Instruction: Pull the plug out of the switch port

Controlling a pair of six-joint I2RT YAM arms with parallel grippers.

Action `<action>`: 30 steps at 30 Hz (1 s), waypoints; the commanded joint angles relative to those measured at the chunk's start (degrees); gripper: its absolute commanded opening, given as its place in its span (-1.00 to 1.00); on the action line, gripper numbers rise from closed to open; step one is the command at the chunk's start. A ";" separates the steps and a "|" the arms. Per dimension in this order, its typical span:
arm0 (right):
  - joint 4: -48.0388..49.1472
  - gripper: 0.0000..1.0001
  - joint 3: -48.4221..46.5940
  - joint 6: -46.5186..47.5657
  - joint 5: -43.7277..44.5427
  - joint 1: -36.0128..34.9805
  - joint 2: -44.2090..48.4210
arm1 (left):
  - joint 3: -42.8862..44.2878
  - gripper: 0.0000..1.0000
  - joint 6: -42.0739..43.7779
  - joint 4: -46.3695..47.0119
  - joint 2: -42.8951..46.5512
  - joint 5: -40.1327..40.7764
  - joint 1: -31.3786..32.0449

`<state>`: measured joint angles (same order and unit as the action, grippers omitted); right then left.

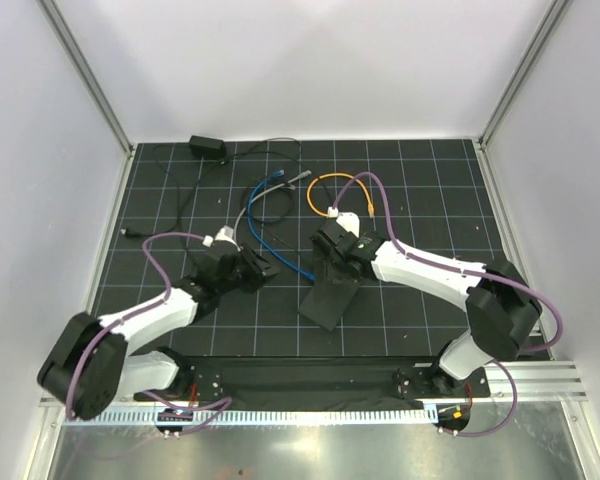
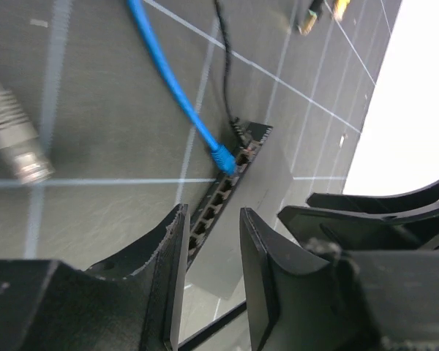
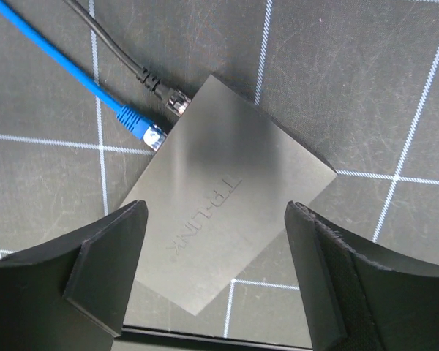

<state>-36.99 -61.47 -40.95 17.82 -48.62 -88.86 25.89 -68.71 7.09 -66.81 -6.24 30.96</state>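
Observation:
The switch (image 1: 330, 297) is a flat black box on the mat, marked TP-LINK in the right wrist view (image 3: 227, 212). A blue cable (image 1: 280, 250) ends in a blue plug (image 3: 141, 126) seated in a port on the switch's long left edge. The left wrist view also shows the plug (image 2: 222, 156) in the row of ports (image 2: 212, 208). A black plug (image 3: 172, 99) sits in the edge beside it. My left gripper (image 1: 267, 270) is open and empty, left of the port edge (image 2: 212, 219). My right gripper (image 1: 330, 248) is open wide just above the switch (image 3: 216, 219).
A small black power adapter (image 1: 207, 147) lies at the back left. An orange cable loop (image 1: 325, 192), black cables (image 1: 270, 205) and a grey cable with a metal connector (image 2: 14, 139) lie behind the switch. The right gripper's fingers (image 2: 380, 212) show close by in the left wrist view.

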 commanded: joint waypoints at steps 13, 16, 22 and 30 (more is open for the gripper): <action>6.22 0.48 1.97 -1.77 0.11 3.53 -1.84 | 2.50 -0.07 -7.05 36.91 -27.66 5.19 12.19; 6.49 0.47 2.15 -0.80 0.11 4.06 -2.90 | 2.41 -0.13 -8.98 41.14 -31.10 6.32 12.98; 7.98 0.46 2.94 0.17 -0.94 5.47 -4.39 | 1.45 -0.18 -11.44 39.85 -31.11 14.57 15.27; 9.04 0.43 2.76 0.08 -3.06 5.55 -6.76 | 4.17 -0.18 -13.38 30.01 -31.19 16.34 16.85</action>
<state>-29.76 -58.89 -40.88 16.29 -43.16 -94.13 28.45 -80.95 40.53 -98.61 6.90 47.11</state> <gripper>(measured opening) 0.720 0.408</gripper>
